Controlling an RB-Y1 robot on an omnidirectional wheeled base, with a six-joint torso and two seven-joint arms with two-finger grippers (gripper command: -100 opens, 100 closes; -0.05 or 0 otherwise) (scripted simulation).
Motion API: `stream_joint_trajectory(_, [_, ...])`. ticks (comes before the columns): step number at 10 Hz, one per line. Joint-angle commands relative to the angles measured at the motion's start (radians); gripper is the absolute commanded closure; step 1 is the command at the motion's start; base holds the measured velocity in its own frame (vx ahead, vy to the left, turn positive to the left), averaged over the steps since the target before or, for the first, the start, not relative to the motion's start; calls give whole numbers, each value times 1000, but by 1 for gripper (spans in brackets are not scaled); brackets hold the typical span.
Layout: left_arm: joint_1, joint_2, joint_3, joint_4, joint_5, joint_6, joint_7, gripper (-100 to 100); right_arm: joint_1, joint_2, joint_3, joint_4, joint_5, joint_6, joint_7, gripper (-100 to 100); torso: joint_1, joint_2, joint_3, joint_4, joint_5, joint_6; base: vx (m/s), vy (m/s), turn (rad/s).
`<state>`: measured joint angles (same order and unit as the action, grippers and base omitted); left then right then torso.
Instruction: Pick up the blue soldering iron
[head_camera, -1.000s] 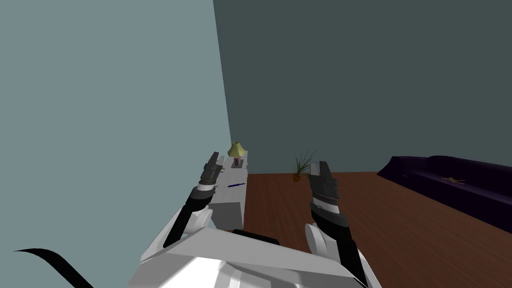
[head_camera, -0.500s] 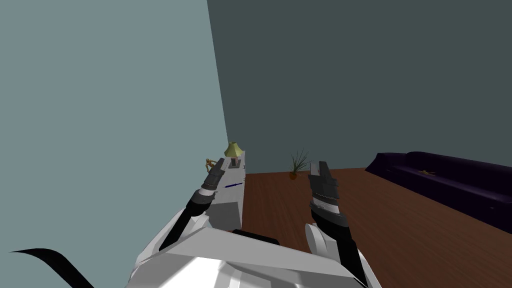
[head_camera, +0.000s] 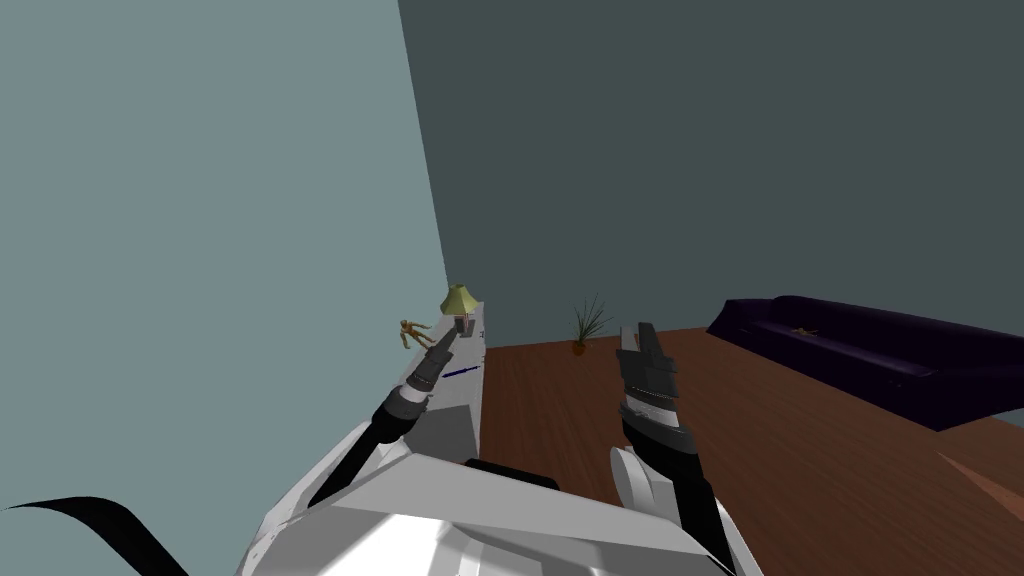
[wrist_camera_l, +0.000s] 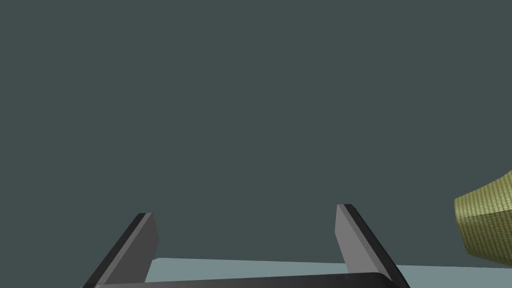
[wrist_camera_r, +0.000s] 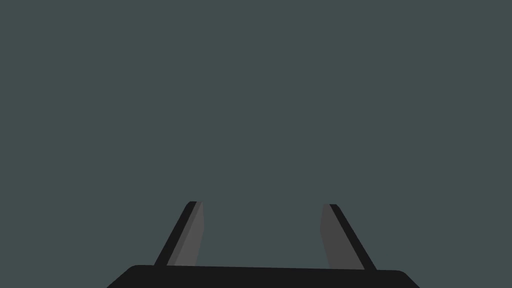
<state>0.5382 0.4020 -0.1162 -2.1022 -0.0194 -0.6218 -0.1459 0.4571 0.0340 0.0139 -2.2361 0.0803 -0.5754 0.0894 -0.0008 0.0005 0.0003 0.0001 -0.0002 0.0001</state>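
The blue soldering iron (head_camera: 461, 372) is lying flat on the long grey table (head_camera: 452, 415) that runs along the left wall; the left gripper (head_camera: 443, 345) hangs above that table near the iron, blades spread wide with nothing between them. Further along the tabletop there's a yellow-green lamp (head_camera: 459, 300), and by the table's left edge a little wooden figure (head_camera: 410, 331); the right gripper (head_camera: 636, 338) is up over the wood floor (head_camera: 800, 450), well apart from the table, its blades also spread and empty.
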Motion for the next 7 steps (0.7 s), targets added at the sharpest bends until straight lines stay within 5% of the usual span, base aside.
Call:
stream_joint_trajectory(1, [0,36,-11,22,-2,-7,0,-100,0,0,0,0,0,0,0,0,0,0,0,0,0,0,-5,-16,-79])
stream_joint_trajectory(7, [24,205,-89,115,-17,-25,0,-100,0,0,0,0,0,0,0,0,0,0,0,0,0,0,-4,-18,-135])
